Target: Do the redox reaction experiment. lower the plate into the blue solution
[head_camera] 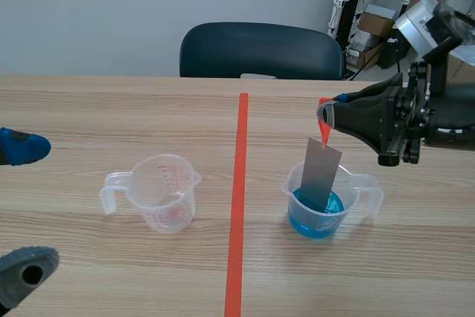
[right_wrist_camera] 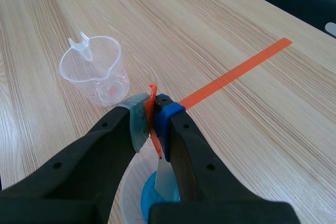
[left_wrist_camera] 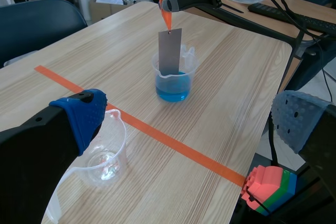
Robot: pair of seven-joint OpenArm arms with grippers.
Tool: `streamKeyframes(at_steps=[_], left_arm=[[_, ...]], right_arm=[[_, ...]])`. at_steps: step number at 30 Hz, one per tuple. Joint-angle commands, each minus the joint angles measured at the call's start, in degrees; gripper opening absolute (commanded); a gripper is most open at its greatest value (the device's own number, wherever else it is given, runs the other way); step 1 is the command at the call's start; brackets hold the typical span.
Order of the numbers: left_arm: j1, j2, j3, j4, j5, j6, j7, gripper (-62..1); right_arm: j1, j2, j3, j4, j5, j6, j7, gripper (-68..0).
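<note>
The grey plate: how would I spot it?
Follow the orange-red tape line down the wooden table; right of it stands a clear plastic cup of blue liquid. The thin grey rectangular plate hangs into that cup from an orange strip pinched by the right gripper. The other clear cup left of the line has none.

Counter (head_camera: 111,109) stock: clear measuring cups, two, being one empty cup (head_camera: 165,192) and one cup of blue solution (head_camera: 330,222); grey plate (head_camera: 321,172), one; orange tab (head_camera: 325,133), one; dark chair (head_camera: 260,50), one; end effectors, two, being left end effector (left_wrist_camera: 189,116) and right end effector (right_wrist_camera: 152,111).
</note>
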Motion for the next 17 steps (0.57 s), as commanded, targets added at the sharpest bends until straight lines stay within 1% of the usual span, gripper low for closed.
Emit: streamKeyframes(at_steps=[1, 17], left_arm=[[-0.15, 0.26, -0.15, 0.68, -0.39, -0.07, -0.81, 1.4], [-0.15, 0.26, -0.15, 0.68, -0.37, -0.07, -0.76, 1.4]], right_arm=[[-0.13, 0.92, 0.28, 0.31, -0.22, 0.68, 0.37, -67.3], [-0.13, 0.92, 0.28, 0.31, -0.52, 0.68, 0.37, -67.4]])
